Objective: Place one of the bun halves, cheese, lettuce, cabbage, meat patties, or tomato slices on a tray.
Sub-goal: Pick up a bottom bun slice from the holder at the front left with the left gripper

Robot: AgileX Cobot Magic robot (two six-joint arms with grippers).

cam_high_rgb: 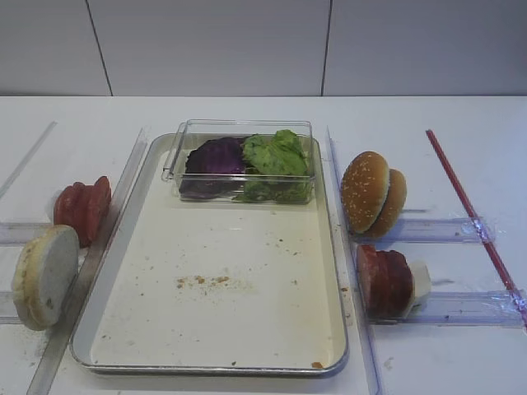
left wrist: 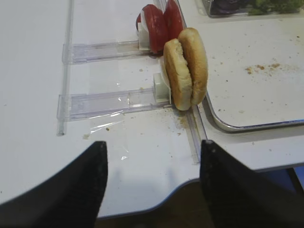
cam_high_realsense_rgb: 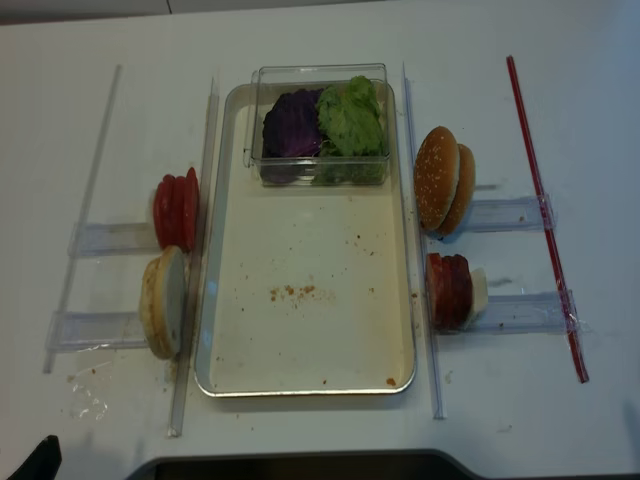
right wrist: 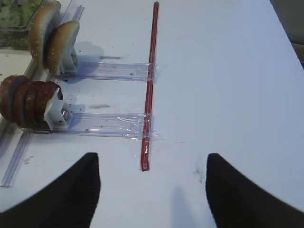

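The silver tray lies mid-table, its floor bare but for crumbs. Cabbage and lettuce fill a clear box at its far end. Left of the tray, tomato slices and bun halves stand on edge in clear holders. On its right stand meat patties with a white holder block behind them. My left gripper hangs open and empty over the table's near edge, short of the bun halves. Open and empty too, my right gripper hovers over bare table, right of the meat patties.
Sesame buns stand in a holder right of the tray. A red strip is taped down at the far right, and its near end lies just ahead of my right gripper. Clear rails flank the tray.
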